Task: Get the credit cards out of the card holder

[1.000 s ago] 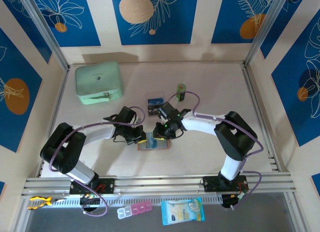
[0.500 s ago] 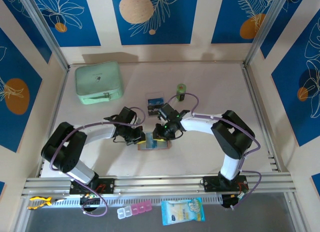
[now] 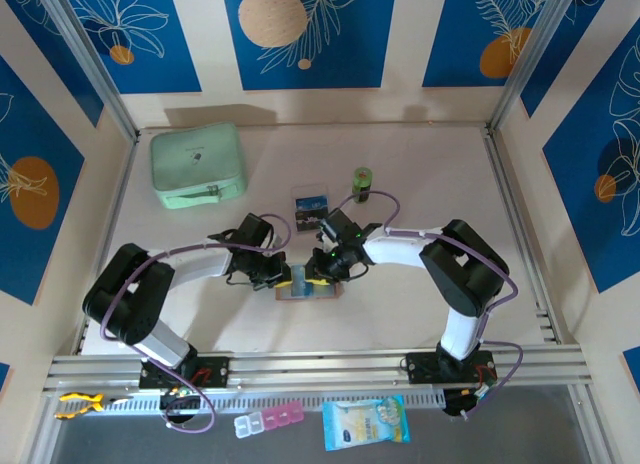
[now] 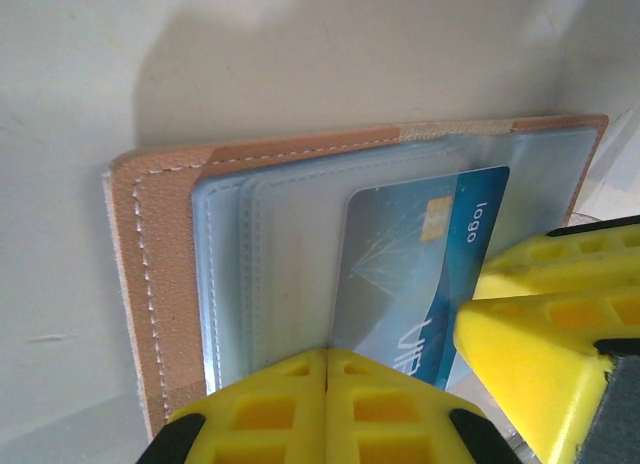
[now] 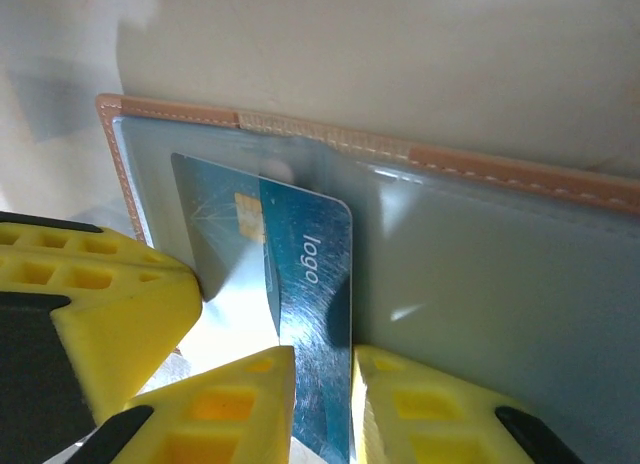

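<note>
The tan card holder (image 3: 325, 290) lies open on the table between both arms, its grey pockets facing up (image 4: 160, 244) (image 5: 500, 254). A blue credit card (image 4: 400, 274) (image 5: 310, 274) marked "logo" sticks partway out of a pocket. My right gripper (image 3: 323, 272) (image 5: 322, 359) is closing on that card's free end, one yellow finger on each side. My left gripper (image 3: 283, 277) (image 4: 327, 356) is shut, its tips pressing on the holder's pocket side beside the card. Another card (image 3: 311, 203) lies flat on the table behind the grippers.
A mint-green zip case (image 3: 197, 164) sits at the back left. A green cylinder (image 3: 362, 184) stands behind the right arm. A pill box (image 3: 268, 420) and a blue packet (image 3: 365, 421) lie in front of the rail, off the table.
The right arm has edged slightly left over the holder and its jaws have narrowed a little on the blue card. The left arm has held still.
</note>
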Tool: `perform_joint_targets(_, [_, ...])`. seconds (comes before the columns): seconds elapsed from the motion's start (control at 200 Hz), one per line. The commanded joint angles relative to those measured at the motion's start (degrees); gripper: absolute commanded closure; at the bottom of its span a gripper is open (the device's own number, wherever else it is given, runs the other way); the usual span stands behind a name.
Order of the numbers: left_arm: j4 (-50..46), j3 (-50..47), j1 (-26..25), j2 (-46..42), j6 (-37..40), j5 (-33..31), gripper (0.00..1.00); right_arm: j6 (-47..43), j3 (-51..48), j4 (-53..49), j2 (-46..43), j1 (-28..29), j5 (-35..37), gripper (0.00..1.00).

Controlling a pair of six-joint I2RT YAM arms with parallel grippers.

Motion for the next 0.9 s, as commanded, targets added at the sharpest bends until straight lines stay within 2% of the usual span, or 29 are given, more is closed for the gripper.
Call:
perform_joint_targets(0.0, [-2.10,0.10,-0.43,1.72,0.82,-1.28,1.00,1.76,-1.08,2.53,-2.43,-0.31,-3.27,0.79])
perform_joint_targets(0.565, [-2.00,0.01,-0.46,1.54,0.76,-1.34,1.00,2.98,-4.63,8.00,-2.77,-1.63,-5.62,0.88])
perform_joint_targets(0.895, [-2.18,0.01,-0.41,1.26,0.67,-1.60,1.00,-0.53,-5.84,2.40,-7.45,-3.11,-2.31,0.92])
